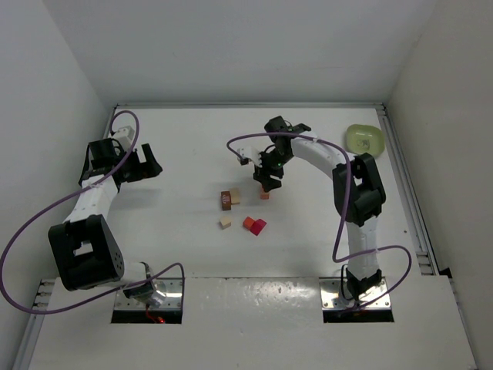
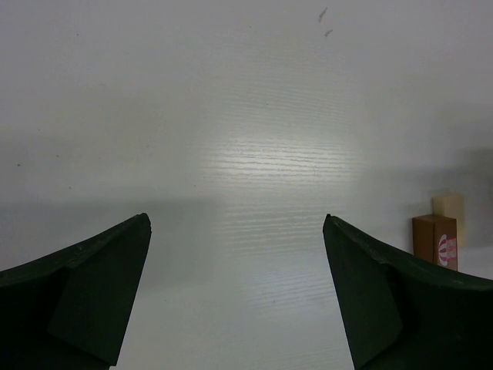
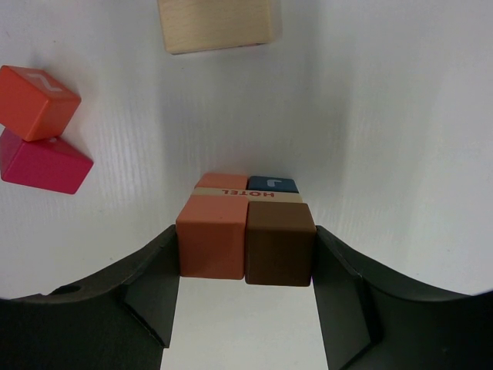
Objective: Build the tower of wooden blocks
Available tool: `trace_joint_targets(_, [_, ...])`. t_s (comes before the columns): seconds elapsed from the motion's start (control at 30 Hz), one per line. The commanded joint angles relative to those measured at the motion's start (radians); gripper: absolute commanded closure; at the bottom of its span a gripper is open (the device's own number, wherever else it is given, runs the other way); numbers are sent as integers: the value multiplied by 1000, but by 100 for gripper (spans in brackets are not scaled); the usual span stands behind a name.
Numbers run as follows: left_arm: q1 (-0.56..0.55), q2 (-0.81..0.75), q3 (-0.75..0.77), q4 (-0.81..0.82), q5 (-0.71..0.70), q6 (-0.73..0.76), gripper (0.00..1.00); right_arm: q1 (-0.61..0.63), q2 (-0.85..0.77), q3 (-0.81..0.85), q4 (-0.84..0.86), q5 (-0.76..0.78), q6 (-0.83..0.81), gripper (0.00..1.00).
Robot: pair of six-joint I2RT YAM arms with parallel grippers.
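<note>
Tower three layers high, about half the blocks loose.
The left gripper (image 2: 236,223) hangs wide open and idle. The right gripper (image 3: 246,233) seems clamped on the orange-and-brown top pair (image 3: 212,247) of the low tower (image 3: 231,193). A pale block (image 3: 218,23), red block (image 3: 35,100) and magenta block (image 3: 42,163) lie nearby, unstacked.

Tan block (image 3: 212,247) and dark brown block (image 3: 280,243) sit touching side by side mid-table; nearer, red block (image 1: 249,223) touches magenta block (image 1: 259,228), with pale block (image 1: 225,221) to their left.
</note>
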Motion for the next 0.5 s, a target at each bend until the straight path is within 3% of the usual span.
trace_joint_targets(0.0, [-7,1,18,15,8,-5,0,7,4,17,-7,-5,-17,49])
trace_joint_targets(0.27, [-7,1,18,15,8,-5,0,8,4,11,-7,3,-23,45])
trace_joint_targets(0.47, [-7,1,18,15,8,-5,0,7,0,5,2,6,-18,26])
